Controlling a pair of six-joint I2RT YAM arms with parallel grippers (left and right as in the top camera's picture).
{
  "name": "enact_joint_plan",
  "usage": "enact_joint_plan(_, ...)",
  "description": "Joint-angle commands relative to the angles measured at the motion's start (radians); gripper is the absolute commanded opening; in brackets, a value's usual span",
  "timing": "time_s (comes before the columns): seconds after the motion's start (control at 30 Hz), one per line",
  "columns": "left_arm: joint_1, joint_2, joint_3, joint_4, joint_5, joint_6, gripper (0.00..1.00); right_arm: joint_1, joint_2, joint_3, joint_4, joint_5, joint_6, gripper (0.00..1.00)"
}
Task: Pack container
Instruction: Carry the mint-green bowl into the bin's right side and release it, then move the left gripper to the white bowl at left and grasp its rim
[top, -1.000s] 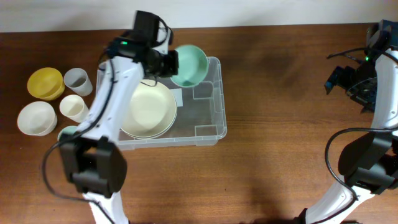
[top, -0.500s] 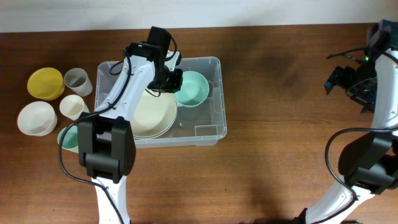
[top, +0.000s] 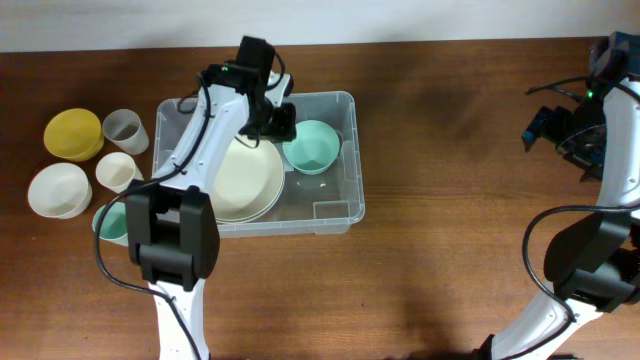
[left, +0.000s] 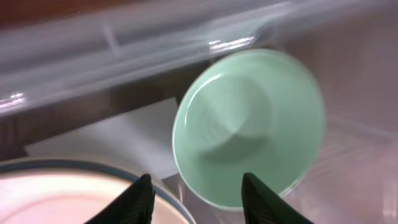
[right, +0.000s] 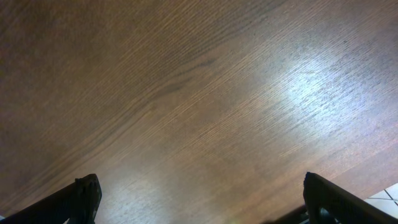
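Black fingers (left: 142, 198) of the left claw (left: 202, 199) are held apart, with nothing pinched between them; a mint bowl (left: 249, 124) is seen lying free just beyond the tips; a cream plate (left: 62, 193) is set just beside the claw, next to the bowl; both are enclosed by the clear container (top: 335, 205), into which the claw is lowered; the right claw (right: 202, 199) is spread wide over the bare wooden table (right: 186, 93), well apart from the container.

Left pincer (left: 200, 200) half-parted, right pincer (right: 205, 202) spread wide, the two well apart
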Motion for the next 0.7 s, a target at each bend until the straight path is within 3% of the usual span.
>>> enact_joint_plan(0.0,0.048,-0.005,0.227,-0.079,0.013,0.014,0.5,-0.004,-0.011,0.0,0.0,0.005,-0.003,0.99)
enact_joint_plan(0.03,0.065,-0.005,0.296,-0.122,-0.005,0.013,0.57,-0.004,-0.011,0.0,0.0,0.005,-0.003,0.99)
enact_joint_plan(0.1,0.105,-0.005,0.429,-0.204,-0.068,0.013,0.99,-0.004,-0.011,0.0,0.0,0.005,-0.003,0.99)
enact_joint_plan(0.27,0.255,-0.005,0.713,-0.362,-0.208,0.009,0.99,-0.004,-0.011,0.0,0.0,0.005,-0.003,0.98)
enact_joint_plan(0.37,0.384,-0.005,0.815,-0.431,-0.214,-0.079,0.99,-0.004,-0.011,0.0,0.0,0.005,-0.003,0.99)
enact_joint_plan(0.67,0.777,0.021,0.752,-0.594,-0.212,-0.43,0.99,-0.004,-0.011,0.0,0.0,0.005,-0.003,0.99)
